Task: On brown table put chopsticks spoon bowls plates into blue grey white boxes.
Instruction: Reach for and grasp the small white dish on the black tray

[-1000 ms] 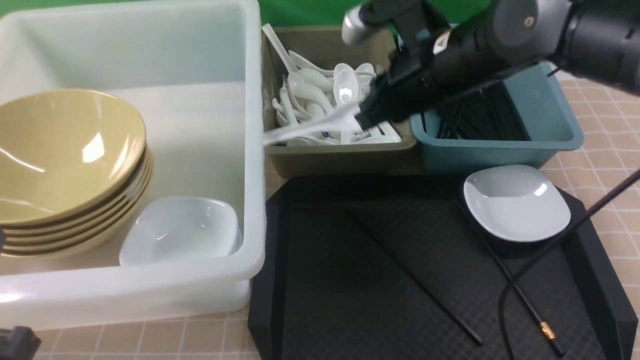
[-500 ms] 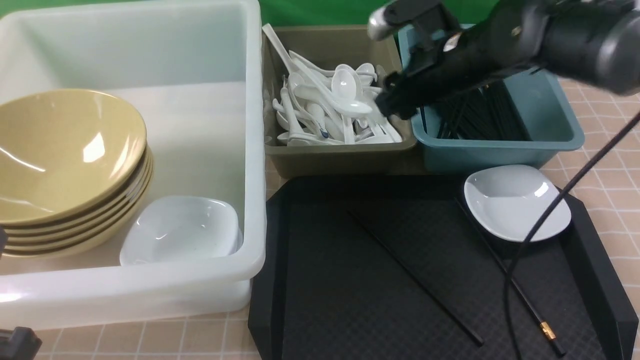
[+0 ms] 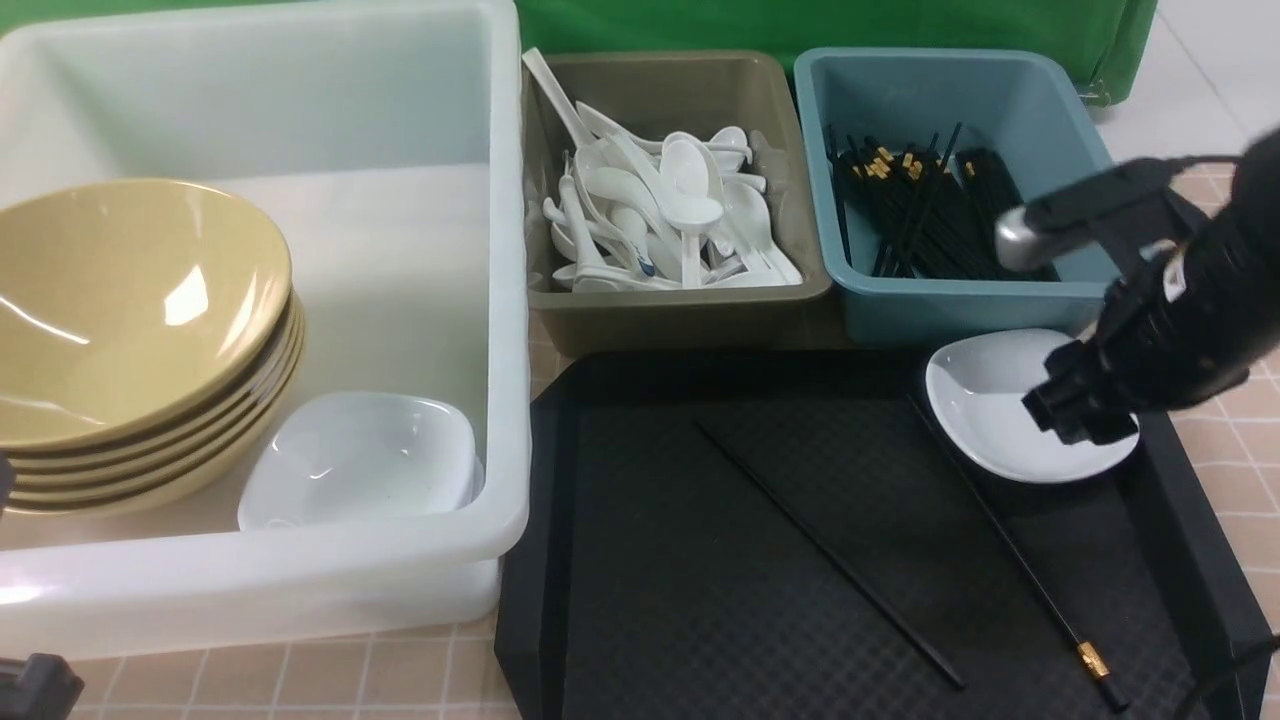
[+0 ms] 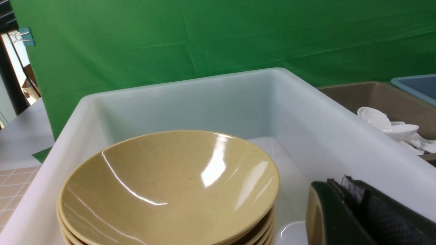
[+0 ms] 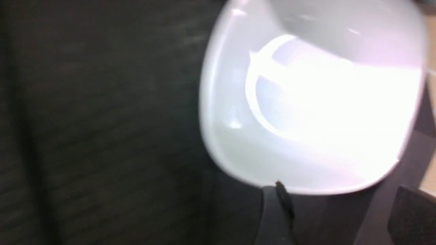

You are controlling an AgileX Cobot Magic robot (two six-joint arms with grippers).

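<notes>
My right gripper (image 3: 1078,418) (image 5: 340,207) hovers open just over the near edge of a white plate (image 3: 1000,410) (image 5: 306,102) on the black tray, with nothing between its fingers. Two black chopsticks (image 3: 830,555) lie loose on that tray. Several spoons (image 3: 670,210) fill the grey box (image 3: 680,310), and more chopsticks (image 3: 920,220) lie in the blue box (image 3: 960,300). In the white box (image 3: 505,300) are stacked yellow bowls (image 3: 130,320) (image 4: 170,183) and another plate (image 3: 360,460). My left gripper (image 4: 340,185) is shut and empty, beside the bowls.
The black tray (image 3: 700,600) sits on the brown table (image 3: 300,680), right in front of the grey and blue boxes. The white box's tall wall stands against the tray's left side. A green cloth hangs behind the boxes.
My right gripper let a spoon go into the grey box and opened. It then swung right and down from above the boxes to the plate on the tray.
</notes>
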